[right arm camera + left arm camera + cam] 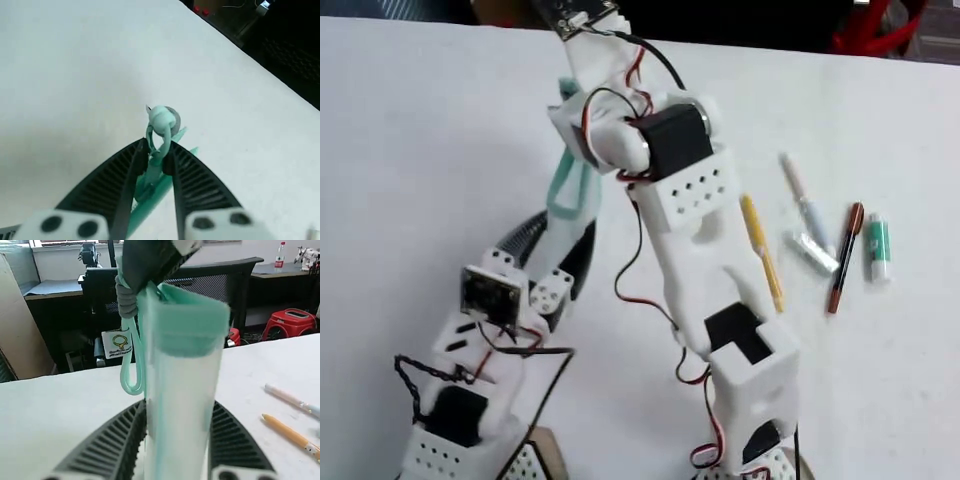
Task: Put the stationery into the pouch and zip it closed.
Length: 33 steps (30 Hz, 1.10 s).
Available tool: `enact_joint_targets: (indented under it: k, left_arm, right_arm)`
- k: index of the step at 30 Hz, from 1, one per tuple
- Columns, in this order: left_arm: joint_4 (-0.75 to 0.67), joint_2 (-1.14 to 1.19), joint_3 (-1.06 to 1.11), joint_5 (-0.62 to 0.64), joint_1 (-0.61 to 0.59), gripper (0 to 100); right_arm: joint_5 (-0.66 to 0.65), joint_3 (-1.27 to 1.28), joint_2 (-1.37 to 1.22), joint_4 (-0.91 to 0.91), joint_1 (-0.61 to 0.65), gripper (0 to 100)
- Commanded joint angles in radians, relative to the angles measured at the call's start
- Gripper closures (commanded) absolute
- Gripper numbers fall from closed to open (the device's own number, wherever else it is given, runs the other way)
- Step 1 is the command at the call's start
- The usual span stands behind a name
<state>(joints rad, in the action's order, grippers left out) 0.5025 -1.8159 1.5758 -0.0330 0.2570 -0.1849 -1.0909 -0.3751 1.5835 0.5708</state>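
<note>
The translucent pouch with teal trim stands upright, and my left gripper is shut on its lower body. In the high view the left gripper and the pouch are left of centre. My right gripper is shut on the teal zipper pull with its grey ring, at the pouch's top end. The pouch's teal loop hangs down beside it. To the right on the table lie a yellow pencil, a white pen, a small silver stick, a red-brown pen and a green-and-white tube.
The white table has free room on its left half. The right arm's white body spans the middle, between the pouch and the stationery. Past the far edge stand a black chair and a red stool.
</note>
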Motion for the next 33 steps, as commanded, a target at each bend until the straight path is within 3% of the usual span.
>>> enact_joint_targets:
  k: [1,5,11,21,30,33]
  left_arm:
    - [0.003,-0.012,-0.074,0.021,-0.005,81]
    - [-0.005,-0.012,-0.075,0.017,-0.005,82]
    - [-0.017,-0.012,-0.063,0.015,-0.005,98]
    - [-0.009,-0.012,-0.035,0.017,-0.005,96]
    - [-0.009,-0.012,-0.028,0.017,-0.005,96]
    - [-0.018,-0.012,-0.003,0.017,-0.005,96]
  right_arm:
    - [0.009,-0.025,0.033,0.001,0.002,98.0]
    - [0.009,-0.023,0.033,0.002,0.002,98.0]
    - [0.011,-0.023,0.033,0.001,-0.001,98.0]
    - [0.011,-0.032,-0.015,-0.087,-0.076,98.0]
    - [0.011,-0.035,-0.027,-0.09,-0.062,97.7]
    - [0.011,-0.034,0.015,-0.059,-0.054,91.9]
